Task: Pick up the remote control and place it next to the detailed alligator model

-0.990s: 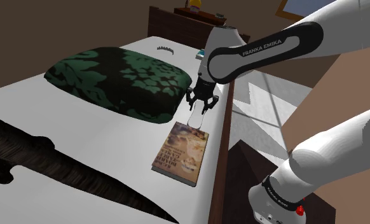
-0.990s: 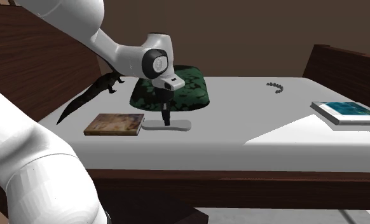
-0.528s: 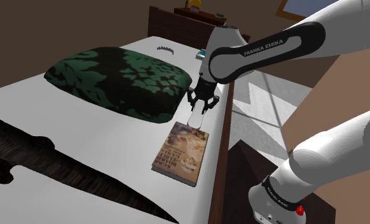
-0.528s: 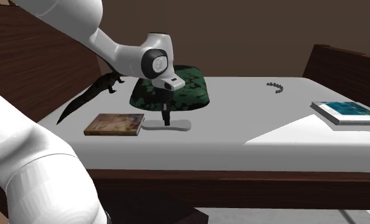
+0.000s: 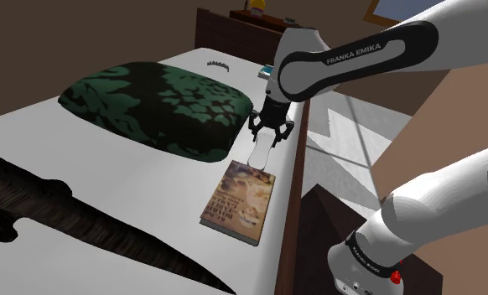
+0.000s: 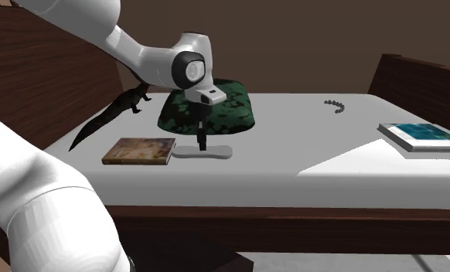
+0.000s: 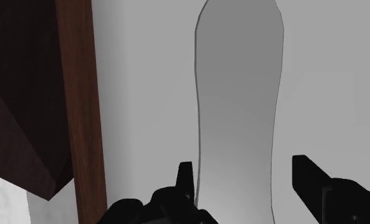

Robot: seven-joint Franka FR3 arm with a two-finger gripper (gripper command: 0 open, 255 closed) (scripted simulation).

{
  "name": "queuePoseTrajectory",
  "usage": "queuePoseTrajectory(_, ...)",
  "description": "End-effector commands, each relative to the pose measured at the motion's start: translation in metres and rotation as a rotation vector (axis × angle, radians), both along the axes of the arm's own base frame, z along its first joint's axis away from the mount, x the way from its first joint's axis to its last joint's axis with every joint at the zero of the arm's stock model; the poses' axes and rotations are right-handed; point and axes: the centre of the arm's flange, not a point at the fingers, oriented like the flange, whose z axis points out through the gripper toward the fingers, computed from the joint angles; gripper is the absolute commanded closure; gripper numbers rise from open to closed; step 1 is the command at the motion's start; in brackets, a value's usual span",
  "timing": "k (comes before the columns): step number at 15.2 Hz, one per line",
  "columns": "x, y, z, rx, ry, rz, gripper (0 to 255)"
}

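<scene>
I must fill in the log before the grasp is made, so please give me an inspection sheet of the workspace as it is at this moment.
Surface: white bed with a dark wooden frame.
Job's things: grey remote control lying flat near the bed's edge; dark alligator model lying apart from it, beyond the book.
Clutter: book beside the remote control; green patterned pillow; teal-covered book; small dark chain.
Grippers: gripper open, one finger on either side of the remote control's middle, not clasping it.
Cables: nothing seen.
Surroundings: brown wall behind the bed.
</scene>
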Motion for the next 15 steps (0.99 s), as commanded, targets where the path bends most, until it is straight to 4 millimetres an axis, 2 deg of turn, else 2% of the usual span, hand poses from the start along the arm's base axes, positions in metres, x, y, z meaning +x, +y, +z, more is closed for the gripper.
queuePoseTrajectory(1, 0.004, -0.014, 0.006, 0.007, -0.005, 0.000, 0)
queuePoseTrajectory(9, 0.004, -0.014, -0.034, 0.007, -0.005, 0.000, 0)
queuePoseTrajectory(15, 0.004, -0.014, -0.034, 0.007, -0.005, 0.000, 0)
